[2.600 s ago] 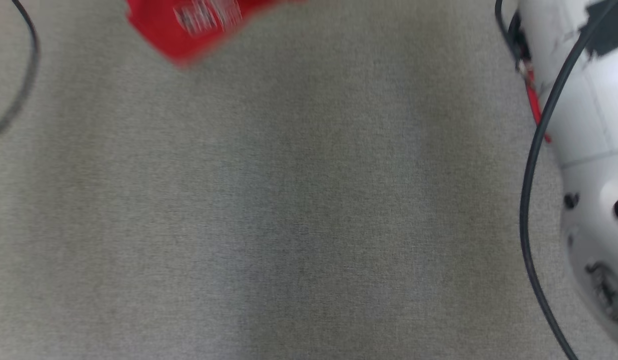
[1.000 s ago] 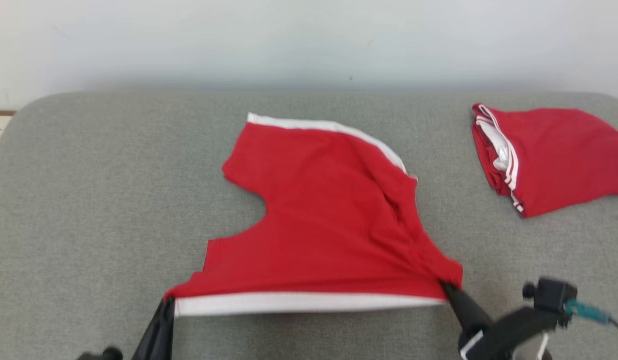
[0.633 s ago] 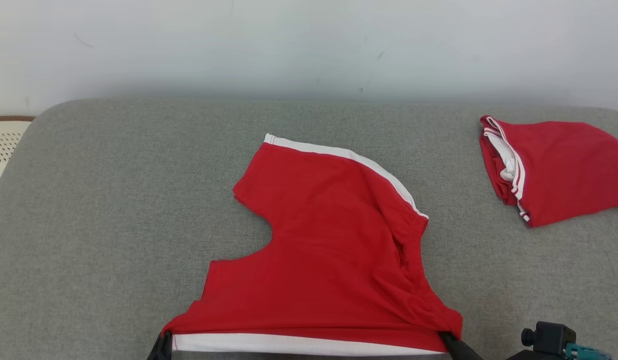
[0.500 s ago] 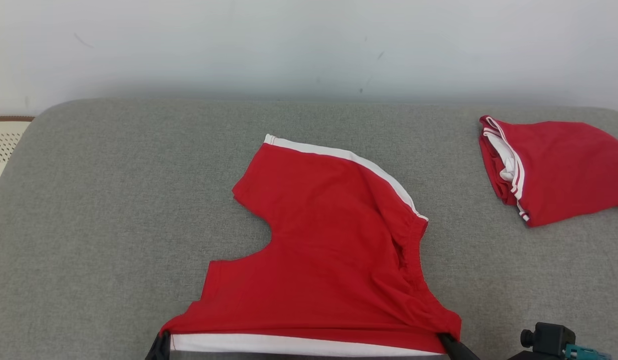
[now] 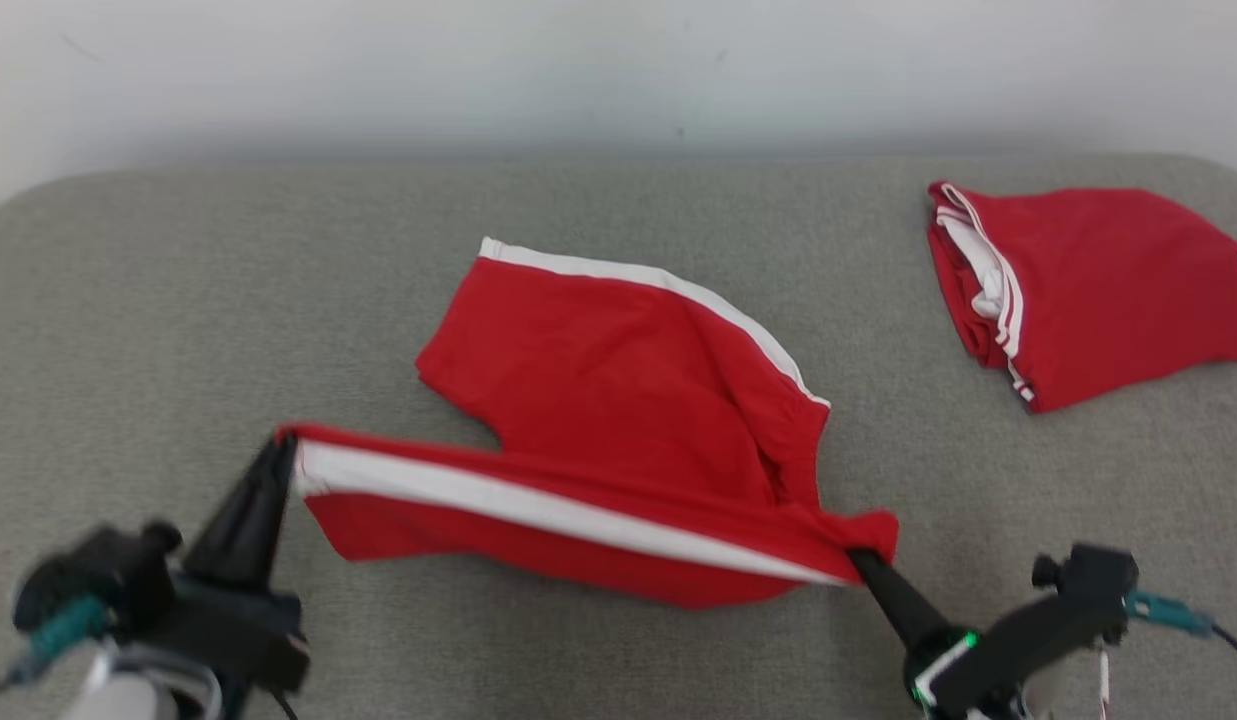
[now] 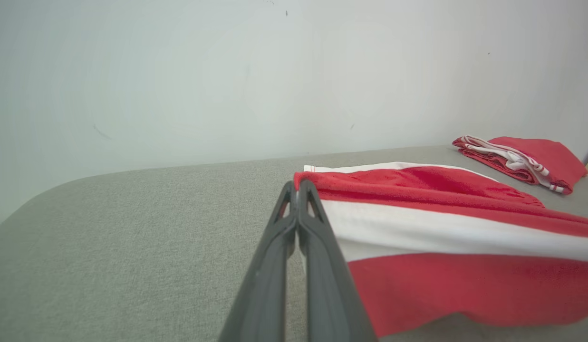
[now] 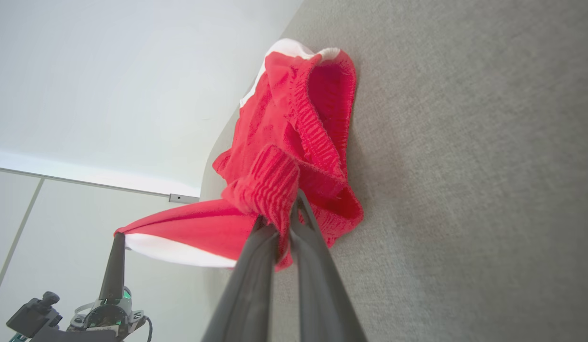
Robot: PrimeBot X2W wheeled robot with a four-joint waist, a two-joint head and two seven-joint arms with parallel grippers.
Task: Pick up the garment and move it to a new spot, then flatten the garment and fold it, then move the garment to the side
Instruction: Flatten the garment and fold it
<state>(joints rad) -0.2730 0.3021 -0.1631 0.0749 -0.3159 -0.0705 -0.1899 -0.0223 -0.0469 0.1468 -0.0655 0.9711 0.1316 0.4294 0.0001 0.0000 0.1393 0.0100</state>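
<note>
Now the striped edge of the red shorts point(image 5: 618, 390) is raised off the grey cushion point(image 5: 178, 300), clamped in the closed left gripper point(image 5: 286, 446) and right gripper point(image 5: 861, 558); folding is apparently being started.

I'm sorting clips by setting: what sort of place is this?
Probably an indoor lab or test room set up for folding clothes: a grey padded surface against a bare white wall, red shorts on it, and a folded red garment set aside.

The head camera looks forward and down from behind the left gripper point(image 5: 286, 445) and right gripper point(image 5: 858, 558). Each wrist camera sits low, close behind its own gripper; all share the garment point(image 5: 618, 390) ahead.
</note>
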